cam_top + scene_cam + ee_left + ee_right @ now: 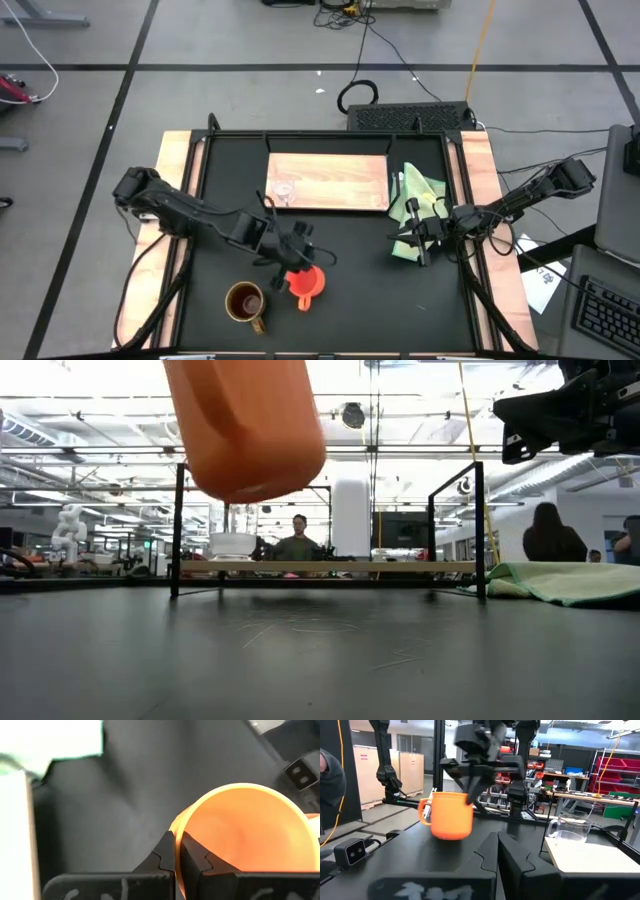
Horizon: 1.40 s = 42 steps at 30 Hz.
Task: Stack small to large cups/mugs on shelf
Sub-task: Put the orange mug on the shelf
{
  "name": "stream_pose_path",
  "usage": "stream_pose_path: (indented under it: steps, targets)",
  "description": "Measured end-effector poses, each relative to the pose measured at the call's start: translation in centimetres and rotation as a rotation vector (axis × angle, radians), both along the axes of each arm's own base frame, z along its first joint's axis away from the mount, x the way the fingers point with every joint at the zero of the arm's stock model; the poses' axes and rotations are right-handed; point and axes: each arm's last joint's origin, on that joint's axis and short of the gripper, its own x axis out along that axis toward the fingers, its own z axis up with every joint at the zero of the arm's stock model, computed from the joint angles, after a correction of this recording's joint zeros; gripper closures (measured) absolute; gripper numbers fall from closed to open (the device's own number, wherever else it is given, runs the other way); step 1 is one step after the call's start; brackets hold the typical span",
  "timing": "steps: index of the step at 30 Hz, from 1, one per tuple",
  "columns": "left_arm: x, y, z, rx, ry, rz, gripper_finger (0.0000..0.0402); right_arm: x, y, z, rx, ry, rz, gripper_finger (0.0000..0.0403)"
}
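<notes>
A: Left gripper (291,262) pinched thin on orange cup (305,283) rim, cup lifted clear of table (330,300), near of shelf (330,182).
B: Looked light, stiff, likely slippery; wall pinch seemed right. Right gripper (422,238) closed empty, waiting right, beside green cloth (415,205).

We see bright, even overhead light; ceiling strips behind the table glare white in the low view. The glossy orange plastic cup (245,425) hangs close and blurred there, and is soft-edged beside the left gripper (175,851) in its wrist view. The pale wooden board (14,835) beyond that gripper is washed out. The black tabletop (340,285) shows faint shadows.
</notes>
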Motion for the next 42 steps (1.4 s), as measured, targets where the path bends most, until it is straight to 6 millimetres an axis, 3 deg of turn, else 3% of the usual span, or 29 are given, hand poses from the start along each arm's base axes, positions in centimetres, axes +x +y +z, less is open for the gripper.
stream_pose_path:
  steps: [10, 23, 32, 42]
  targets:
    - [-4.6, 3.5, -0.4, -0.084, -0.197, 0.106, 0.0397, 0.0, 0.0, -0.1, -0.01, 0.004, -0.001, 0.0403]
    - [-9.8, 6.2, -4.0, -0.156, -0.394, 0.182, 0.0397, 0.0, 0.0, -0.1, -0.019, 0.001, -0.001, 0.0403]
    - [-9.5, 9.4, -3.2, -0.224, -0.519, 0.231, 0.0397, 0.1, 0.0, -0.2, -0.023, 0.01, -0.001, 0.0403]
    - [-8.6, 13.3, 1.6, -0.219, -0.493, 0.246, 0.0397, 0.1, 0.0, -0.3, -0.027, 0.016, -0.002, 0.0403]
